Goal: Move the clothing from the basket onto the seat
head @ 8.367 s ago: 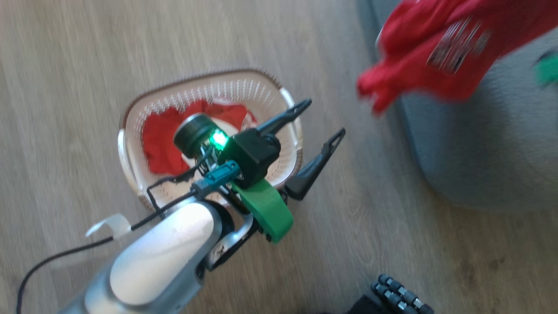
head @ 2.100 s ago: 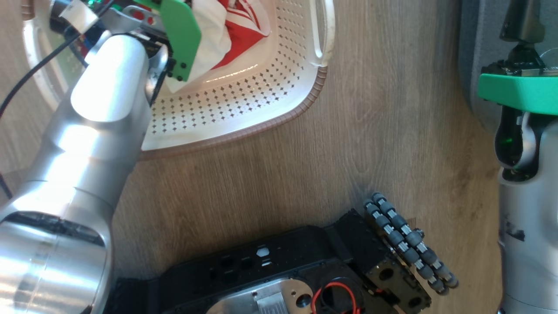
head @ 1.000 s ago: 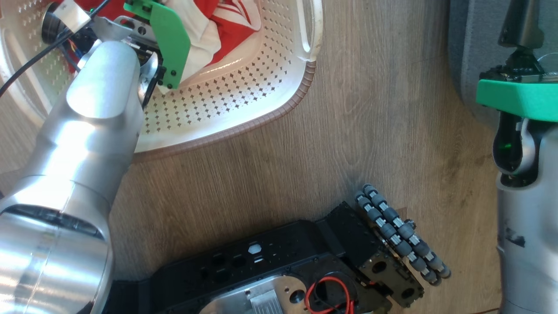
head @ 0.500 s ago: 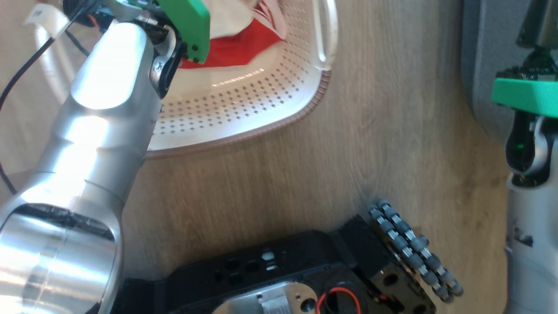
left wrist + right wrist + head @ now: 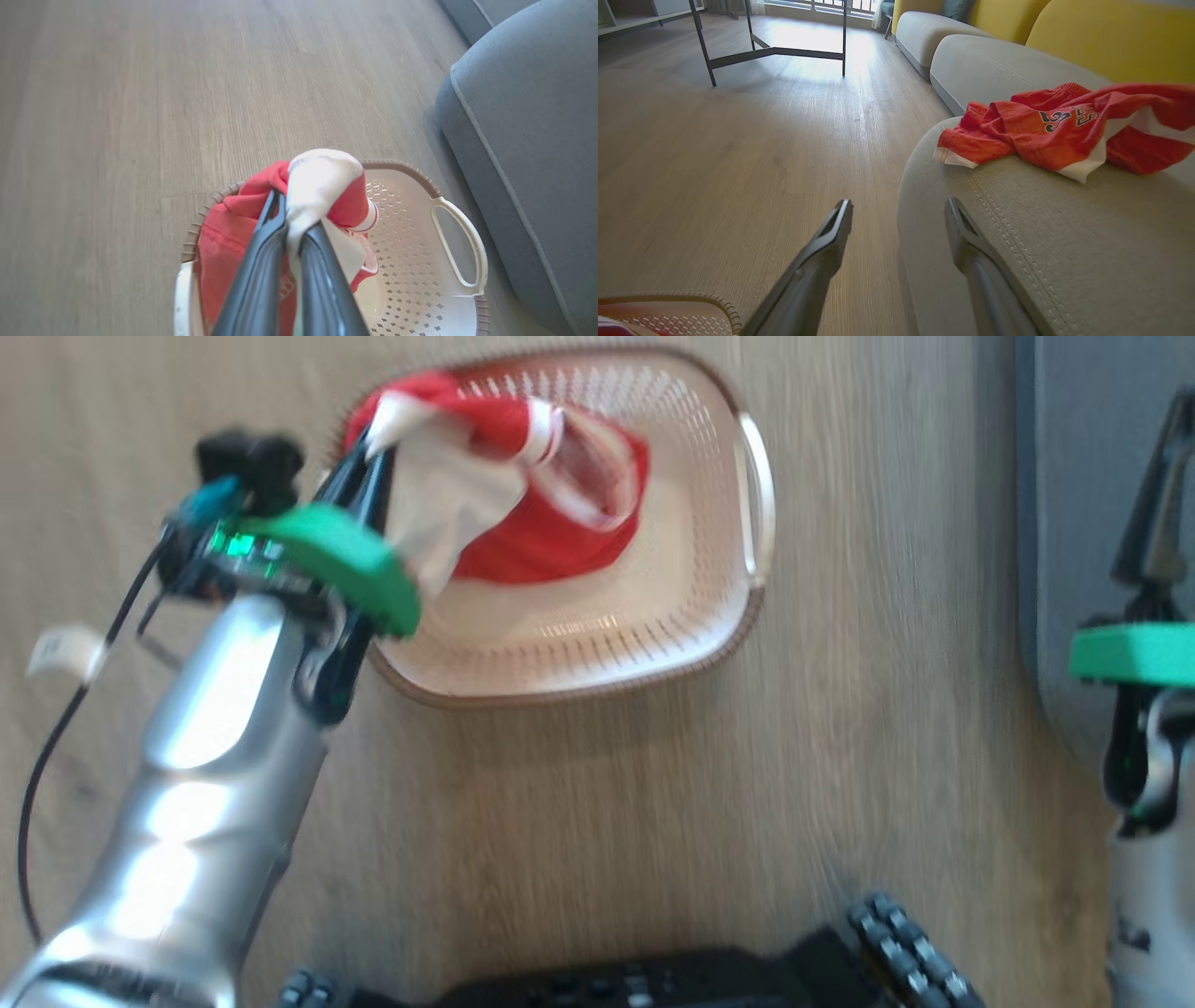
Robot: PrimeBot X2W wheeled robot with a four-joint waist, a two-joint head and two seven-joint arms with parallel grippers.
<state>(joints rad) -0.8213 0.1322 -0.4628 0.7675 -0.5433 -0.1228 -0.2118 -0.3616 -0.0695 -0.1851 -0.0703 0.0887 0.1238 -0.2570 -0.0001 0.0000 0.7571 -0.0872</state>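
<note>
While its fingers are pressed together, the left hand grips a bunched red-and-white garment by a white fold, and cloth wraps over the fingertips.

Garment: raised over the basket, above the rim farthest from the seat. Its lower part hangs down inside the basket.

Basket: cream, perforated, with a brown rim and white side handles. It stands on the wood floor, near the seat's edge but apart from it.

Right hand: fingers spread wide and holding nothing. It is poised at the seat's rounded edge, one finger over the floor side, the other over the upholstery.

Seat: grey fabric with lines of light stitching along the edge.

Jersey: red with white trim and dark lettering. It lies crumpled on the seat top, close to the rounded edge and well apart from the right hand.

Head view is blurred, so fine detail of the garment cannot be read there.
</note>
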